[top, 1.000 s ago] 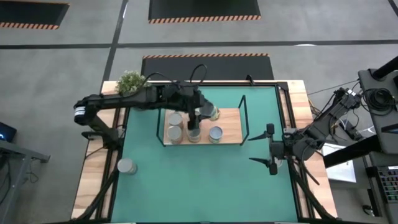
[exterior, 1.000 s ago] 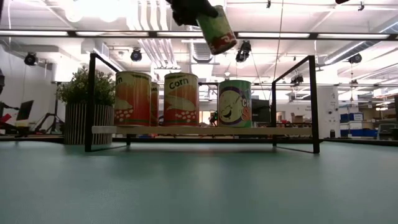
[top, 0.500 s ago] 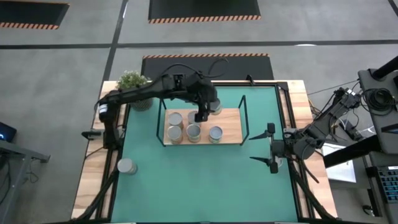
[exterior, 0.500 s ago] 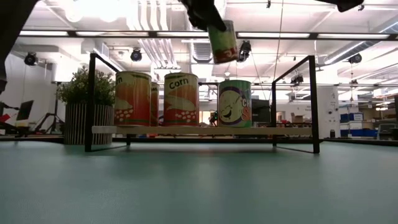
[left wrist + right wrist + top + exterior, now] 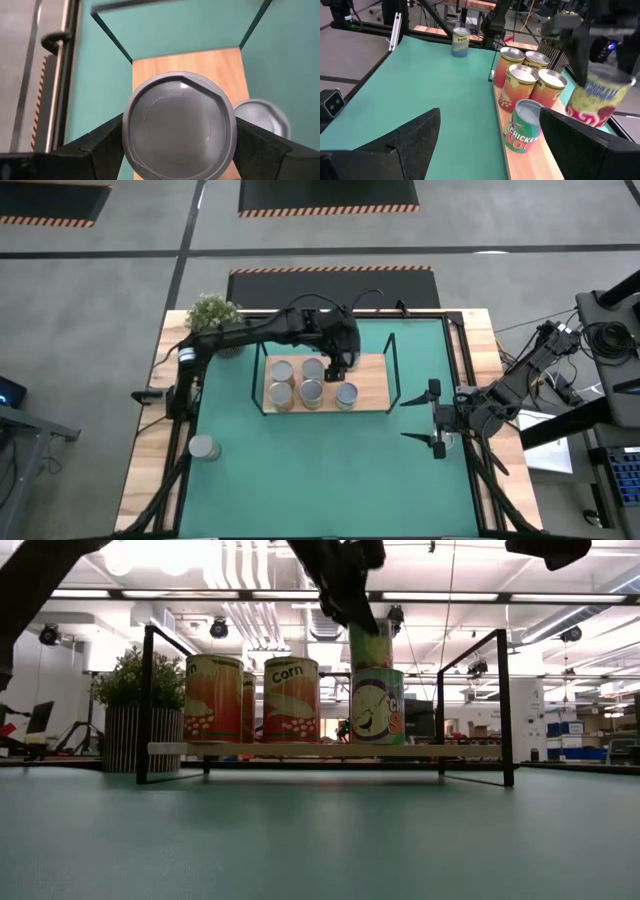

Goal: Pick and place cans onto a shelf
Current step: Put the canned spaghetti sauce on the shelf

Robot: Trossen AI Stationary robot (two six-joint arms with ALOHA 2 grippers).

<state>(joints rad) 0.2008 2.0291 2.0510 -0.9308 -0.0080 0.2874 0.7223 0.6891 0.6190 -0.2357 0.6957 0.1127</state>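
My left gripper (image 5: 340, 362) reaches over the shelf (image 5: 372, 372) and is shut on a can (image 5: 370, 644) with a red and yellow label (image 5: 596, 99). That can hangs over the far right part of the wooden board, behind the green can (image 5: 378, 705). Several more cans (image 5: 296, 383) stand upright on the board. One can (image 5: 204, 447) stands alone on the mat at the near left. My right gripper (image 5: 437, 420) waits open at the mat's right edge, holding nothing. My left gripper pinches the can by its curved side wall (image 5: 129, 131), one finger (image 5: 102, 142) on each side, near the can's upper end. The fingers slant down at it from the table's far left. The can hangs clear of the board, close to upright, round end (image 5: 180, 125) facing the wrist camera.
A potted plant (image 5: 212, 310) stands at the far left corner, beside the shelf's black wire frame (image 5: 146, 700). The frame's upright posts (image 5: 501, 705) rise around the board. Bare board (image 5: 200, 62) lies at the shelf's right end; open green mat (image 5: 330, 470) fills the near half.
My left gripper has carried the can toward the table's right edge and down, from high over the middle of the shelf to just behind the green can. The can has gone from tilted to nearly upright. The jaws have kept their hold.
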